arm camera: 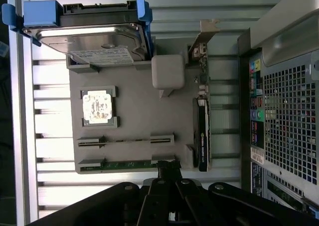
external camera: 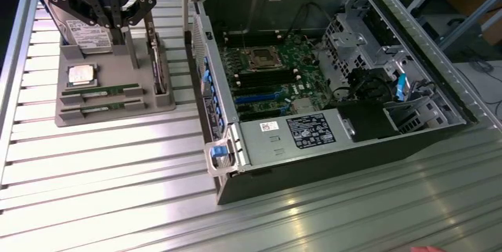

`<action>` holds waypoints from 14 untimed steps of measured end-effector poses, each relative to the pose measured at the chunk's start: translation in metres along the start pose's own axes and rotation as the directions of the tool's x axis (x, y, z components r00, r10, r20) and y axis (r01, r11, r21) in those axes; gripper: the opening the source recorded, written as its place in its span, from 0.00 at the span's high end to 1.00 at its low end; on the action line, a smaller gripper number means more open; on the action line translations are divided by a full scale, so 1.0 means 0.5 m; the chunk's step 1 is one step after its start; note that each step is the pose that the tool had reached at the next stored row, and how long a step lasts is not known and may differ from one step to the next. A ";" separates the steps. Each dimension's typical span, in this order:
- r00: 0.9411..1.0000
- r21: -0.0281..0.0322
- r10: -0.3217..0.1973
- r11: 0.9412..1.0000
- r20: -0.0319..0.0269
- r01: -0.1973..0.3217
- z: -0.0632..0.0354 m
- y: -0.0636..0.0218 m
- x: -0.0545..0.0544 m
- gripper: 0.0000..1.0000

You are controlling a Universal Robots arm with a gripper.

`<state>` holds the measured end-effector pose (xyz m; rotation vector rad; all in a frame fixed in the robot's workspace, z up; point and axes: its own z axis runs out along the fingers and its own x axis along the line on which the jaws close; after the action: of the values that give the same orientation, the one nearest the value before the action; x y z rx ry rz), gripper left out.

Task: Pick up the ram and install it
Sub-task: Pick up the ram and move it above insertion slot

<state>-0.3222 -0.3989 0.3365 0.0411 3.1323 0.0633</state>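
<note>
Fingers: my fingers (arm camera: pixel 168 170) are pressed fully together, with nothing between them that I can see.
Where I am: above the grey holder (external camera: pixel 117 70), fingertips lined up with one end of the ram (arm camera: pixel 129 162).
Ram: seated in the holder's outermost slot, farthest from the hard drive (external camera: pixel 82 29).
Second ram (external camera: pixel 102 91): in the next slot, beside the CPU (external camera: pixel 81 74).
Computer case (external camera: pixel 330 140): open on the worktop (external camera: pixel 117 175), towards the exterior view's right.

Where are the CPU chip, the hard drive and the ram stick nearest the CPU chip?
CPU chip (external camera: pixel 81 74): exterior view, silver top.
hard drive (arm camera: pixel 89 39): wrist view, metal cover.
ram stick nearest the CPU chip (external camera: pixel 103 91): exterior view, green middle.
</note>
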 end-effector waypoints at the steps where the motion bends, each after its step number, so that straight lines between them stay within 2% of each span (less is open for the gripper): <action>1: 1.000 0.000 0.000 1.000 0.000 0.000 0.000 0.000 0.000 0.89; 9: 1.000 0.000 -0.005 1.000 0.000 0.005 0.000 0.000 0.000 0.89; 11: 1.000 0.000 -0.026 1.000 -0.001 0.026 0.000 0.000 0.000 0.89; 14: 0.993 -0.001 -0.115 0.993 -0.004 0.115 0.000 0.000 0.000 0.89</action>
<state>-0.3224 -0.3989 0.3364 -0.1388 3.1316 0.0632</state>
